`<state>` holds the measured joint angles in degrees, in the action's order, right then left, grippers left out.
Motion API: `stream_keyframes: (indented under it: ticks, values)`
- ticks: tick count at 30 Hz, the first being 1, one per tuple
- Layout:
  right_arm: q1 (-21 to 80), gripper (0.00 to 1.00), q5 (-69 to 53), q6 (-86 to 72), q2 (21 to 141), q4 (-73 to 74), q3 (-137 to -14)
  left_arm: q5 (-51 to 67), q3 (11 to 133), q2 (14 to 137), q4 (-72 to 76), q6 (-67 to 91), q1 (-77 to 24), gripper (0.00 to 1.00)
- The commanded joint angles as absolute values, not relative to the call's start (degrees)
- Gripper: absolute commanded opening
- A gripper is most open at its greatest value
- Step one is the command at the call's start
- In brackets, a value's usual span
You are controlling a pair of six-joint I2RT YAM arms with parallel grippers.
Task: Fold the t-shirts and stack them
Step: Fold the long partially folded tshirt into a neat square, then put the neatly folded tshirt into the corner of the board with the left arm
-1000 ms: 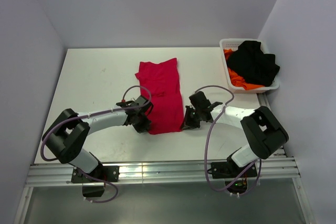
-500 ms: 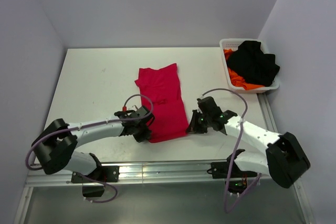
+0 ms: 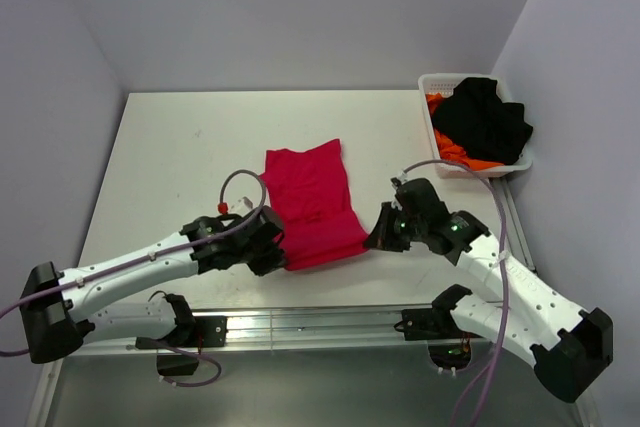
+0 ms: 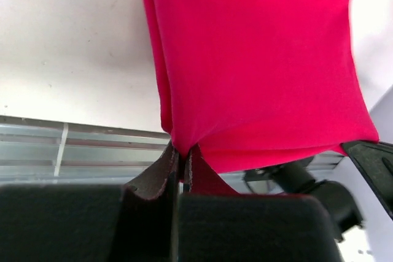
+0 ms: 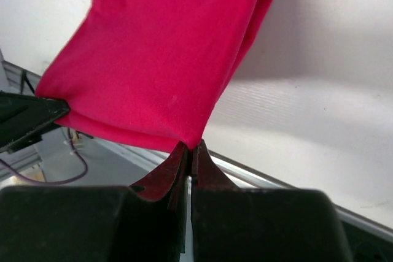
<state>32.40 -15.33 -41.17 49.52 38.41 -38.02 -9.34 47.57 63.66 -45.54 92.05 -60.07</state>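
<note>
Crimson-red t-shirt [image 3: 312, 205] stretched between left gripper [image 3: 282, 260] and right gripper [image 3: 369, 241], each clenched on one near corner; cloth extending ahead of both fingertips over table [image 3: 180, 147].

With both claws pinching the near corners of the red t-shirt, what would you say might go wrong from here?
The left claw and right claw each pinch only a small corner of the red t-shirt; a corner may slip out when pulled, skewing the fold.
The shirt's long sides look folded over; a claw may hold only some layers, so the fold could fall open.
The held edge sits near the metal front rail; the cloth could drag over it.
</note>
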Motion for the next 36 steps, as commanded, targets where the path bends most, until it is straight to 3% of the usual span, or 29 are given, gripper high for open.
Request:
stream_keyframes:
  ticks: [1, 8, 12, 16, 17, 18, 19, 20, 22, 24, 27, 28, 31, 36]
  values:
    - [32.2, 0.00, -10.9, -38.5, 52.2, 44.1, -47.2, -15.4, 54.0, 61.6, -56.5, 93.2, -60.0, 0.00]
    - [32.2, 0.00, -9.9, -36.0, 60.5, 46.0, -58.2, -15.8, 64.9, 66.5, -60.0, 84.8, -55.1, 0.00]
    - [31.7, 0.00, -9.1, -33.2, 66.9, 44.9, -63.9, -12.2, 68.1, 70.5, -55.7, 76.0, -45.1, 0.00]
    - [28.7, 0.00, -7.4, -28.7, 87.5, 46.1, -82.8, -7.4, 77.5, 81.4, -49.3, 59.8, -30.9, 0.00]
    - [27.8, 0.00, -7.1, -27.9, 92.1, 46.1, -87.4, -6.6, 81.1, 85.0, -48.8, 57.5, -28.4, 0.05]
    - [26.8, 0.04, -7.0, -26.2, 96.8, 47.5, -92.5, -5.8, 85.3, 93.7, -49.4, 55.2, -24.1, 0.22]
    - [25.3, 0.31, -4.9, -25.2, 107.0, 49.4, -105.0, -5.6, 94.8, 98.3, -50.2, 51.2, -22.3, 0.99]
    - [24.9, 0.94, -2.1, -25.2, 112.4, 57.5, -112.8, -4.8, 100.4, 103.0, -52.8, 49.7, -21.0, 0.99]
    - [23.9, 1.00, -1.8, -26.8, 124.2, 65.1, -131.3, -0.5, 113.8, 114.1, -54.5, 45.7, -17.6, 0.99]
    - [22.5, 1.00, -2.5, -29.4, 126.1, 70.2, -136.5, -0.8, 121.0, 119.4, -59.1, 45.4, -17.1, 1.00]
    - [23.0, 1.00, -5.4, -31.9, 115.0, 59.5, -121.2, 1.0, 119.6, 116.0, -55.7, 45.7, -16.8, 0.99]
    - [23.0, 1.00, -6.3, -32.3, 107.4, 56.0, -110.2, 1.1, 114.9, 114.4, -54.5, 45.9, -16.7, 0.99]
    - [23.0, 1.00, -8.1, -32.3, 95.7, 49.5, -94.6, 1.8, 104.7, 108.3, -51.3, 44.3, -16.5, 1.00]
    - [23.0, 1.00, -8.6, -30.8, 76.9, 46.8, -75.1, 6.4, 83.0, 98.2, -40.4, 42.0, -16.5, 1.00]
